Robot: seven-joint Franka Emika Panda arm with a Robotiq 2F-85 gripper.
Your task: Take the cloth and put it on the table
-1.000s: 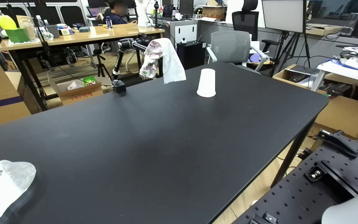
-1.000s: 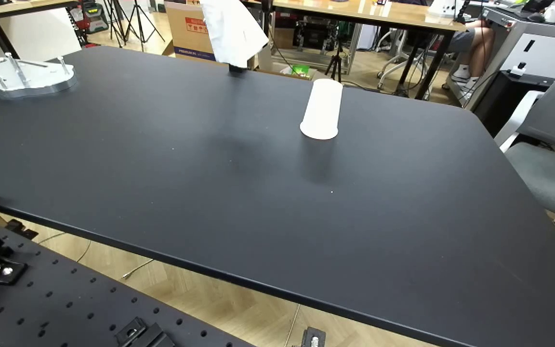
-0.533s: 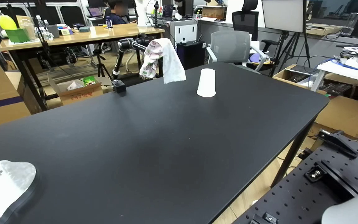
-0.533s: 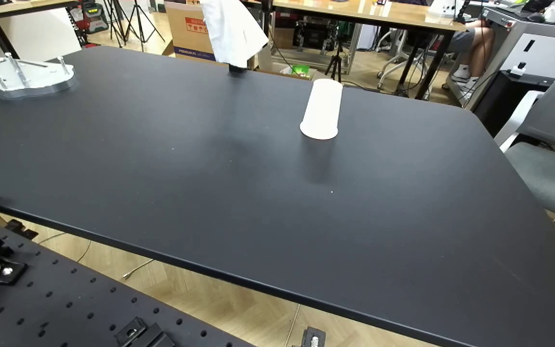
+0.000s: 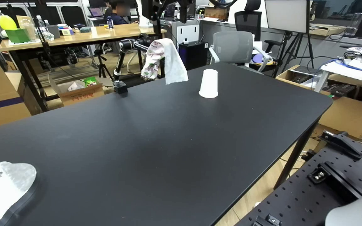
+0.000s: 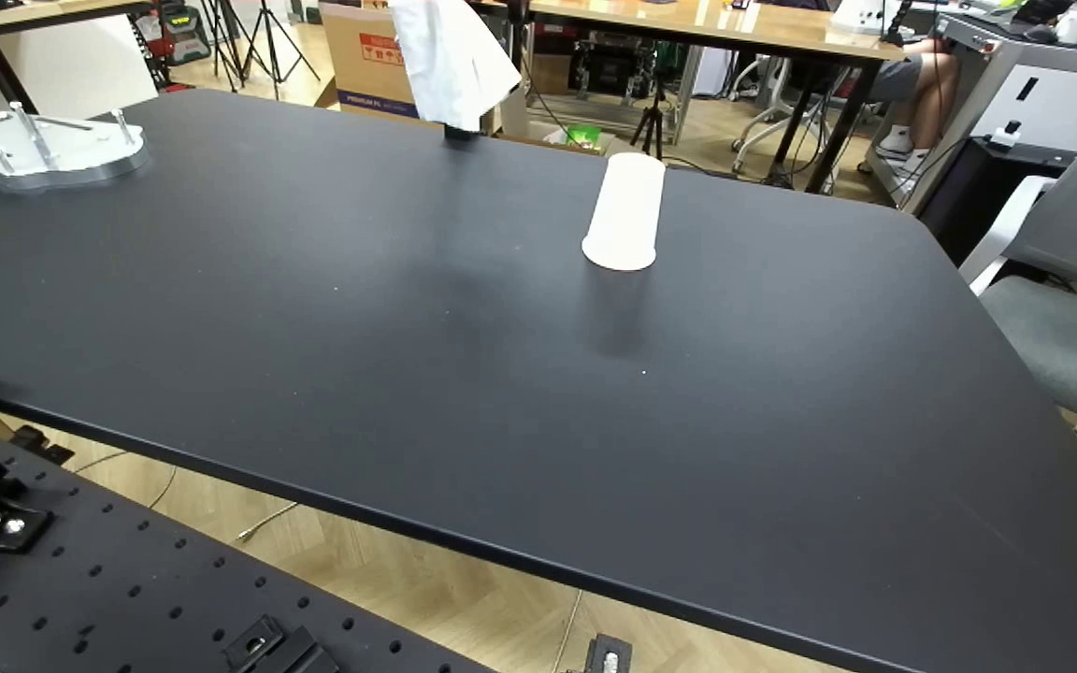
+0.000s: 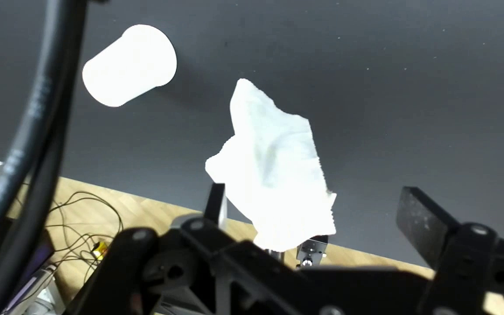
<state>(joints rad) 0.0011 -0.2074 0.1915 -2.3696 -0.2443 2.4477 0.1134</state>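
The cloth (image 5: 174, 62), pale with a pink-patterned side, hangs draped over a black jointed stand (image 5: 120, 87) clamped at the table's far edge. It also shows in an exterior view (image 6: 459, 70) and in the wrist view (image 7: 278, 170). The black table (image 5: 156, 150) lies below and in front of it. My gripper (image 5: 170, 23) is above the cloth at the top of an exterior view, apart from it. In the wrist view my gripper (image 7: 312, 192) is open and empty, with the cloth seen beyond the fingers, nearer the left one.
A white cup (image 5: 209, 84) stands upside down on the table near the cloth; it also shows in the wrist view (image 7: 134, 63). A pale plate with metal pegs (image 6: 43, 150) lies at the table's left. A grey chair (image 5: 234, 47) stands behind the table.
My gripper has come down into view at the top of an exterior view, above the cloth. The cloth, the stand and the cup have not moved.
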